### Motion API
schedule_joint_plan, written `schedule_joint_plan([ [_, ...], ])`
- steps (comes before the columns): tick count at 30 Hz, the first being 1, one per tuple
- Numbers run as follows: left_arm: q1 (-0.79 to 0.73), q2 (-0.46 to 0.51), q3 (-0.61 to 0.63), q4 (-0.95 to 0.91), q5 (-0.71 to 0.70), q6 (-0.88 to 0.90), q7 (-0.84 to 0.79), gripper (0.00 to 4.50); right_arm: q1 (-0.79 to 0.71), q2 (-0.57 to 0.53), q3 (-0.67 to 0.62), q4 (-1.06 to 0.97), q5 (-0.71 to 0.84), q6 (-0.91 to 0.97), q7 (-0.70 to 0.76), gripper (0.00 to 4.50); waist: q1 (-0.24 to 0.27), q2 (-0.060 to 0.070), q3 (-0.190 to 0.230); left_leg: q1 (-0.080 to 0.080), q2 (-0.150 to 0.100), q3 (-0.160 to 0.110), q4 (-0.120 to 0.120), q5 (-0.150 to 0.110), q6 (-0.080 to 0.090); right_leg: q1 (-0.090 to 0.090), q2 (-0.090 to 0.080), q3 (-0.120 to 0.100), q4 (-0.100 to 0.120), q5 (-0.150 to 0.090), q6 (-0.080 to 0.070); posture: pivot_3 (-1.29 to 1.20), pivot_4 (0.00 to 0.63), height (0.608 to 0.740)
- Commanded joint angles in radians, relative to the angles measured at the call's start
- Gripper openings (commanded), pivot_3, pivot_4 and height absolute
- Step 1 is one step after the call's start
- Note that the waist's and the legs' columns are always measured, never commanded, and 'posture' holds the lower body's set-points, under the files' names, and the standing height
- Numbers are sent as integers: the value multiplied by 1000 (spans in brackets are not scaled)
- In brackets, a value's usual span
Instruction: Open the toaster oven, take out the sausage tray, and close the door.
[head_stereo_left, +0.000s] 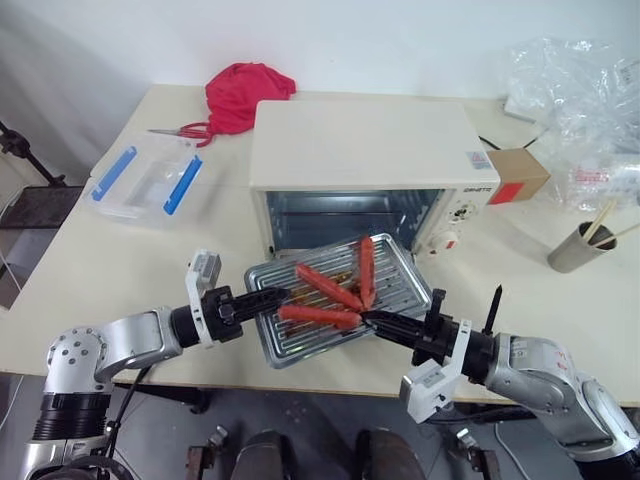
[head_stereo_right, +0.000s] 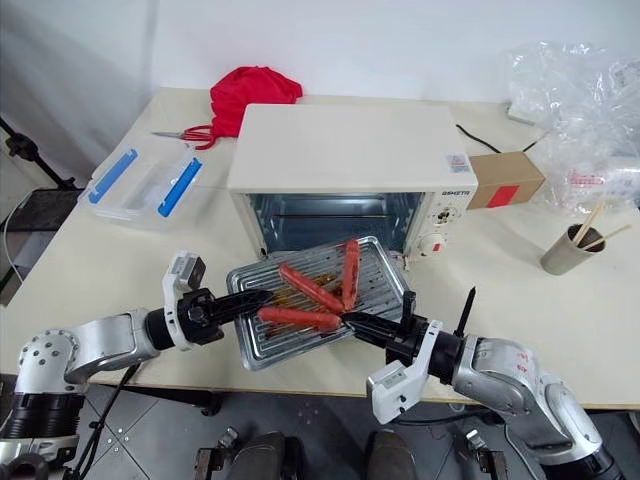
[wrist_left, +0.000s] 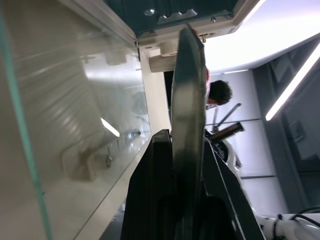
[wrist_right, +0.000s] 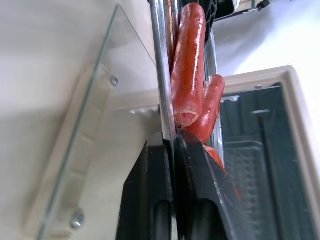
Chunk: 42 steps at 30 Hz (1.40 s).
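The cream-white toaster oven (head_stereo_left: 370, 145) stands mid-table with its cavity open. Its glass door (wrist_right: 90, 125) lies folded down in front, beneath the tray. The silver ridged sausage tray (head_stereo_left: 395, 262) hovers tilted just outside the opening, carrying three red-brown sausages (head_stereo_left: 328, 287). My left gripper (head_stereo_left: 272, 296) is shut on the tray's left rim. My right gripper (head_stereo_left: 372, 320) is shut on the tray's near rim, right beside a sausage end (wrist_right: 187, 112).
A clear plastic box with blue clips (head_stereo_left: 145, 180) sits at the left, with a red cloth (head_stereo_left: 245, 95) and scissors (head_stereo_left: 185, 131) behind it. Right of the oven are a cardboard box (head_stereo_left: 518, 175), plastic bags (head_stereo_left: 580, 100) and a cup with chopsticks (head_stereo_left: 580, 247).
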Motion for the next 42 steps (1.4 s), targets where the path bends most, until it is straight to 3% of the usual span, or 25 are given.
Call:
schedule_joint_plan([
  [1, 36, -19, 33, 33, -9, 45, -39, 0, 12, -10, -32, -29, 94, 47, 23, 1504, -1, 0, 0, 0, 0, 0, 0, 0, 0, 0, 0, 0, 0, 0, 0, 0, 150, 740],
  [9, 75, -89, 99, 54, -9, 49, 4, 0, 34, -36, -80, -27, 156, 74, 45, 4294, -1, 0, 0, 0, 0, 0, -1, 0, 0, 0, 0, 0, -2, 0, 0, 0, 150, 740],
  [16, 155, -100, 143, 21, -9, 40, 30, 0, 63, -66, -128, -23, 290, 131, 98, 4480, -2, 0, 0, 0, 1, 0, -1, 0, 0, 0, 0, 0, -3, 0, 0, 0, 150, 740],
  [21, 260, -86, 232, 22, -9, 46, -36, 0, 90, -39, -212, -19, 584, 298, 135, 4480, -4, 0, 0, 0, 1, 0, -1, 0, 0, 0, 0, 1, -3, 0, 0, 0, 150, 740],
  [24, 355, -46, 331, 82, -9, 84, -145, 0, 138, -70, -253, 24, 702, 341, 229, 3878, -4, 0, 0, 0, 1, 0, -1, 0, 0, 0, 0, 0, -4, -1, -2, 0, 150, 740],
  [28, 484, 18, 400, 113, -9, 134, -304, 0, 124, -69, -296, 118, 759, 372, 277, 2570, -9, 0, 0, 1, 2, 1, -2, -1, 0, -1, 0, 0, -4, -2, -3, 0, 150, 740],
  [35, 606, 10, 478, 135, -9, 121, -396, 0, 90, -72, -303, 239, 768, 375, 349, 260, -7, 0, 0, 1, 8, 1, -2, -2, -1, -1, 0, 0, -5, -2, -5, 0, 150, 740],
  [36, 633, -2, 497, 139, -9, 117, -404, 0, 92, -76, -300, 254, 775, 386, 367, 63, -5, 0, 0, 1, 8, 1, -2, -2, -1, -1, 0, 0, -5, -3, -5, 0, 150, 740],
  [42, 722, -132, 583, 105, -9, 47, -396, 0, 87, -76, -267, 309, 798, 494, 425, 63, -10, 0, 0, 1, 9, 1, -2, -3, -2, -1, -1, 0, -5, -4, -7, 0, 150, 740],
])
